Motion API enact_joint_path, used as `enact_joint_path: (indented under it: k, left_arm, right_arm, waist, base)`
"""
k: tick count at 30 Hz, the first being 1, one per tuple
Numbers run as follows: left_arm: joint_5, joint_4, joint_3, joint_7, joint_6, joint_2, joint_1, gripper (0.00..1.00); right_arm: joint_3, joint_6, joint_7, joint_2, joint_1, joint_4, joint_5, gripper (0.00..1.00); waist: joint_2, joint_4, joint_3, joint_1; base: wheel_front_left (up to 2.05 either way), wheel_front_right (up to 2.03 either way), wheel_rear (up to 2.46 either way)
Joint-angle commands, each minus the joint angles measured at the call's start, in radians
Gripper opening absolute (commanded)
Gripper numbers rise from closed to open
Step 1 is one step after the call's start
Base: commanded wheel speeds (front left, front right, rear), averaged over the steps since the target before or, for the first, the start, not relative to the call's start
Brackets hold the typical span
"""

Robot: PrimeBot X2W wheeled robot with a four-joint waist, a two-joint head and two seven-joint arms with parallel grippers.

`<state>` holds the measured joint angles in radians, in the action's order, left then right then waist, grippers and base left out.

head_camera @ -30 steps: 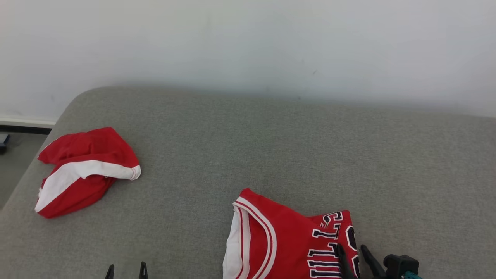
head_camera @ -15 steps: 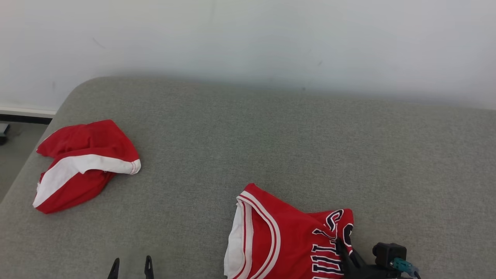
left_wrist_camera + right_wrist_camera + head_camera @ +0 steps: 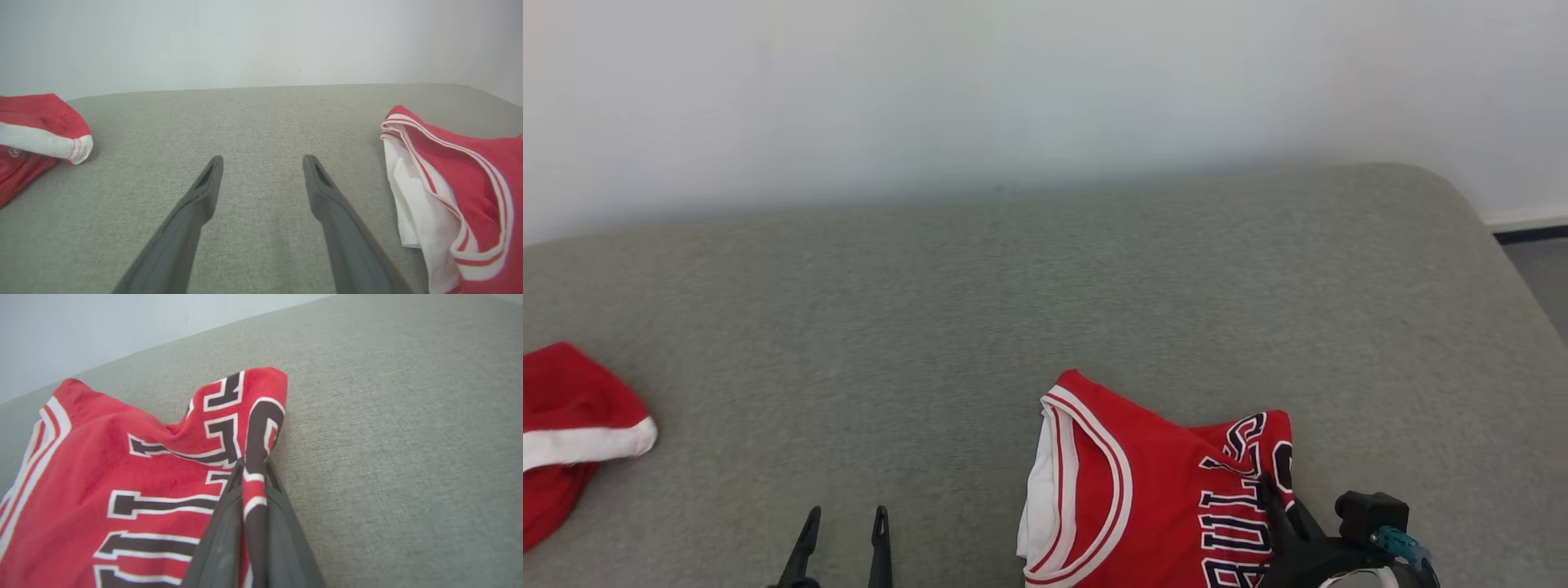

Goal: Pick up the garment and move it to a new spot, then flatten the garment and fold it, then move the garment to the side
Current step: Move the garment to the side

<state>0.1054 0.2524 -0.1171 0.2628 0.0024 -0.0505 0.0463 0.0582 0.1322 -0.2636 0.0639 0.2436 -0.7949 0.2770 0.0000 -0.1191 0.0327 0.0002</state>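
You can read dark, white-edged block letters running sideways across the red jersey: "ULLS", with any letter before them cut off at the frame's bottom edge. A rounded character beside them is folded over, so you can't read it.

Plain home-like room, grey fabric cushion before me, bare white wall behind the cushion, skirting and floor past its right end.

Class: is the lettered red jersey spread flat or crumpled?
Crumpled: the jersey has its lettered edge pinched in the right gripper, cloth rumpled on the grey surface.
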Motion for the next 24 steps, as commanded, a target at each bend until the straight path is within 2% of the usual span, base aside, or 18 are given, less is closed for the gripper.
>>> enact_joint_path:
  k: [1, 5, 13, 17, 24]
  left_arm:
    - [-0.006, -0.003, -0.006, 0.003, 0.003, 0.000, -0.021, 1.00]
    - [-0.016, -0.001, -0.019, 0.003, 0.000, 0.000, -0.055, 1.00]
    - [-0.047, 0.010, -0.024, 0.003, -0.018, -0.001, -0.093, 1.00]
    - [-0.065, 0.012, -0.026, 0.003, -0.026, -0.001, -0.106, 1.00]
    - [-0.087, 0.014, -0.024, 0.003, -0.035, -0.010, -0.121, 1.00]
  right_arm:
    - [-0.005, -0.003, 0.000, -0.001, 0.002, 0.008, -0.007, 0.00]
    - [-0.005, -0.003, -0.001, -0.006, 0.006, 0.023, 0.002, 0.00]
    - [0.011, -0.003, -0.001, -0.014, 0.014, 0.053, 0.022, 0.00]
    - [0.023, -0.003, 0.000, -0.015, 0.008, 0.075, 0.046, 0.00]
    - [0.064, -0.003, -0.001, -0.015, 0.063, 0.104, 0.032, 0.00]
  waist:
    - [0.0000, -0.211, 0.027, -0.0002]
    - [0.0000, -0.308, 0.054, -0.0002]
    - [0.0000, -0.409, 0.098, -0.0002]
    - [0.0000, -0.414, 0.121, -0.0002]
    - [0.0000, -0.368, 0.173, -0.0002]
  base:
    - [0.00, 0.00, 0.00]
    - [0.00, 0.00, 0.00]
    - [0.00, 0.00, 0.00]
    - [0.00, 0.00, 0.00]
    - [0.00, 0.00, 0.00]
